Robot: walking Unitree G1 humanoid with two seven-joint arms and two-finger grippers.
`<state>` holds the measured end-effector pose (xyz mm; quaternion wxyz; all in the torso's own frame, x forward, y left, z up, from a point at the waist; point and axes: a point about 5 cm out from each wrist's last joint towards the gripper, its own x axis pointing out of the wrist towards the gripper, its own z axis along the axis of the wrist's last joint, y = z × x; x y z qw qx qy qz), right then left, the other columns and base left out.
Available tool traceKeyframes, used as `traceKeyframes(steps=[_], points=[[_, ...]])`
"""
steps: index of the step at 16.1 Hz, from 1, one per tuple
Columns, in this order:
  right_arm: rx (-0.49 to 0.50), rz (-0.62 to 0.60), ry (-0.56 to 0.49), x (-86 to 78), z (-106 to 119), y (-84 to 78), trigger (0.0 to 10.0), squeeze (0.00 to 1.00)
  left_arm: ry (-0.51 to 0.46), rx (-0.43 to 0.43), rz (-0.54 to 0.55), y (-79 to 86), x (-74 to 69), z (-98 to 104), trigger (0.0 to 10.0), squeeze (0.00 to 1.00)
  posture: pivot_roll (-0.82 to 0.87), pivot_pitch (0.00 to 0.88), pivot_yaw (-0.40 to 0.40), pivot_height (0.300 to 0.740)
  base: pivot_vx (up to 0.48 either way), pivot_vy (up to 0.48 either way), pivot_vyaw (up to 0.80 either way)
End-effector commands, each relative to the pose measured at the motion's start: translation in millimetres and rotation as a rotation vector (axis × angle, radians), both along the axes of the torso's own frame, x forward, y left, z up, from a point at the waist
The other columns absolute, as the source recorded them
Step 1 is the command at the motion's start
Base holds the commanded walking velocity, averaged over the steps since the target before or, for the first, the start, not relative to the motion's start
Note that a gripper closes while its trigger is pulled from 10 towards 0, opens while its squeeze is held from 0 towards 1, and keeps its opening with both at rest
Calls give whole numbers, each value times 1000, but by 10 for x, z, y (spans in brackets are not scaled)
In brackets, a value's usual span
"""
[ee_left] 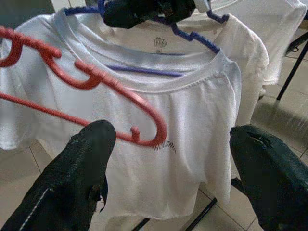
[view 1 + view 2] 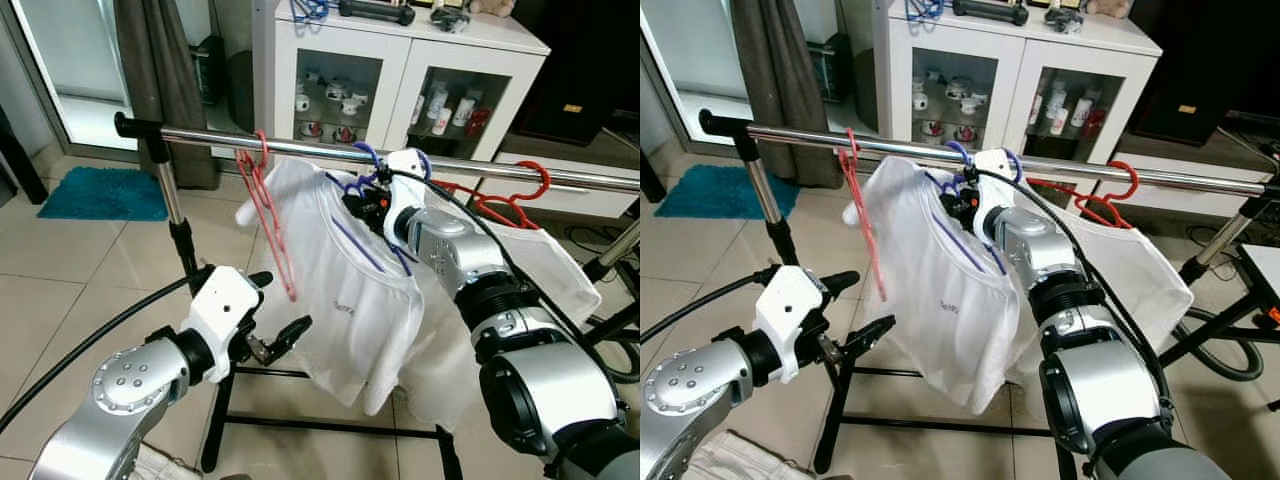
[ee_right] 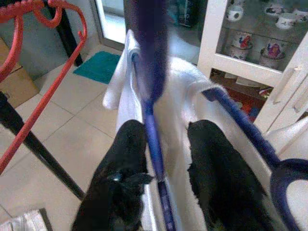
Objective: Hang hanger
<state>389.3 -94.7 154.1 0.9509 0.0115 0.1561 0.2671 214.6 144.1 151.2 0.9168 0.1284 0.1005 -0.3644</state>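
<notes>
One blue plastic hanger carrying a white cotton T-shirt is hooked over the chrome rail of the drying rack. R gripper is up at its neck, fingers apart around the blue bar. Empty pink plastic hanger hangs just beside, w/ a red one further along. L gripper sits low before the shirt, fingers apart, nothing in it.

Right gripper raised, jaws partly open, left gripper low, jaws spread wide
</notes>
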Motion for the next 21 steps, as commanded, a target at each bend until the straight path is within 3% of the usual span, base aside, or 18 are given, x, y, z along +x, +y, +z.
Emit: traceKeyframes(steps=[1,12,15,17,21], points=[[-4,1,-18,29,55,-24,0,0,-6,-2,-31,-40,11,12,10000,0,155,0,-92,740,0,0,0],[0,36,-36,25,63,-63,0,0,-25,2,-22,-43,101,-20,10000,0,149,0,-82,740,0,0,0],[1,37,-45,4,58,-108,0,0,-44,11,87,-28,202,-44,10000,0,147,0,-79,740,0,0,0],[-14,36,-105,-29,135,-191,0,0,-86,-3,186,-20,290,-29,10000,0,152,0,-85,740,0,0,0],[-88,53,-196,-360,225,-471,0,0,-113,-61,301,-36,349,-17,10000,0,141,0,-87,740,0,0,0]])
